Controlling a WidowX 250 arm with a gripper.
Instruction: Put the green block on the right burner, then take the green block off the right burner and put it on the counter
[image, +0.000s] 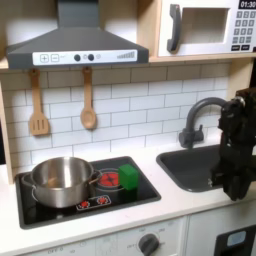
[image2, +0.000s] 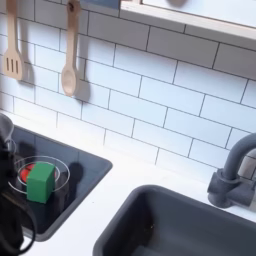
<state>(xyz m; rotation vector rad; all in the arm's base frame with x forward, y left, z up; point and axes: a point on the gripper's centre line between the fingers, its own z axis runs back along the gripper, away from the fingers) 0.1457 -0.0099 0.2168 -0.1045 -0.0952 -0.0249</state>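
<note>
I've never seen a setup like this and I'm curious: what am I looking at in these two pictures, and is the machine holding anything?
This is a toy kitchen with a robot arm. The first exterior view faces it from the front: the black arm stands at that view's right, over the sink, and its pincer cannot be made out, so I can't say whether it grips anything. On the black stove panel sit a steel pot and the green block, which rests on the right burner. The second exterior view looks from closer, showing the block on the red rings, the faucet and wooden utensils on the tiled wall. The white counter surrounds it all.
</note>
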